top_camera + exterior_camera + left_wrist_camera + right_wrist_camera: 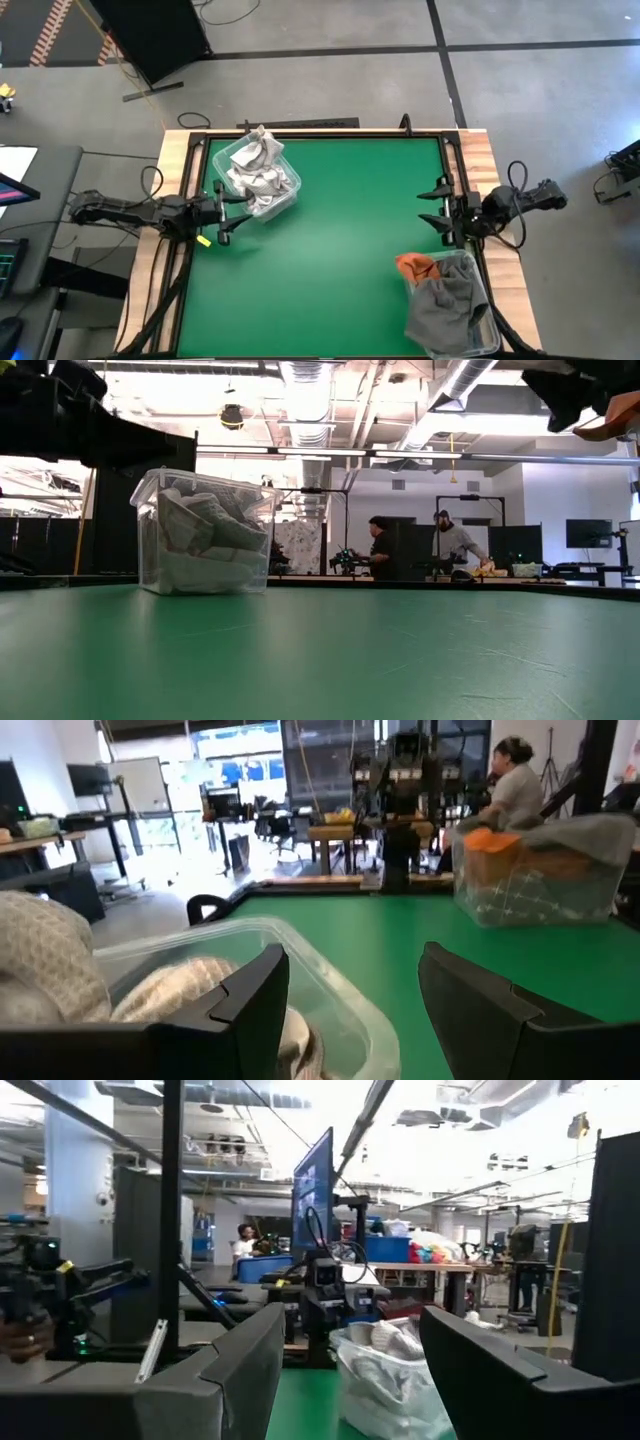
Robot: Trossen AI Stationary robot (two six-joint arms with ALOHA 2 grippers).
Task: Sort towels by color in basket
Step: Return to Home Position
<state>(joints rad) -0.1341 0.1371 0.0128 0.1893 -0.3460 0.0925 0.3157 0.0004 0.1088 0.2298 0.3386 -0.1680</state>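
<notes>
1. towels (258, 170) are lying apart from both claws, and each claw is holding its fingers spread wide with only air between them.
2. the left gripper (222, 213) is hovering at the left edge of the green table (340, 250), pointing inward; in the left wrist view its two dark fingers (255, 1005) are standing well apart.
3. just beside its fingertips a clear bin (293, 195) is standing, and the pale and gridded white towels are piling up in it, heaping above the rim.
4. the right gripper (432, 207) is hovering at the right edge of the table, pointing inward toward the left one, with its own fingers (250, 1365) likewise released and wide.
5. near it, at the table's right corner, a second clear bin (489, 322) is holding a dark grey towel (445, 312), which is draping over the rim onto the table.
6. an orange towel (417, 266) is bunching at that bin's corner nearest the right gripper, spilling over the edge.
7. the two bins are sitting well apart, with open green table between them.
8. beyond the table, in the low view, two people (380, 550) are standing at benches in the room.
</notes>
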